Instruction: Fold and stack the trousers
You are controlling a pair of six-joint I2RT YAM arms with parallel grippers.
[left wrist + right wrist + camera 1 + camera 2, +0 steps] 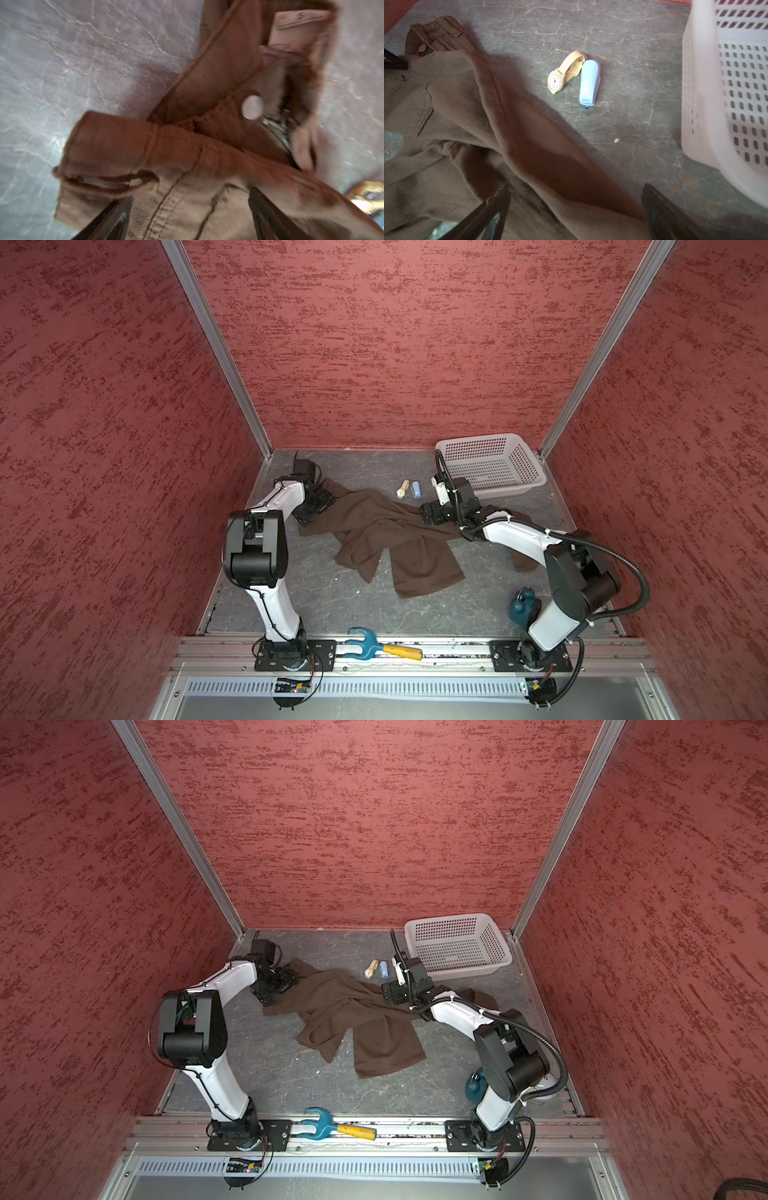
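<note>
While left hand [189, 197], right hand [577, 190] gape: one trousers [386, 531], one basket [490, 466].

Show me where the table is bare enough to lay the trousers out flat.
Widest bare patch: the near strip of table between the trousers and the front rail. A smaller one lies between trousers and back wall. Crowded far right: basket, watch, stapler.

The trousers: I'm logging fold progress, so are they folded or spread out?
Not folded. The trousers lie crumpled and spread across the table, with the two legs splayed apart.
</note>
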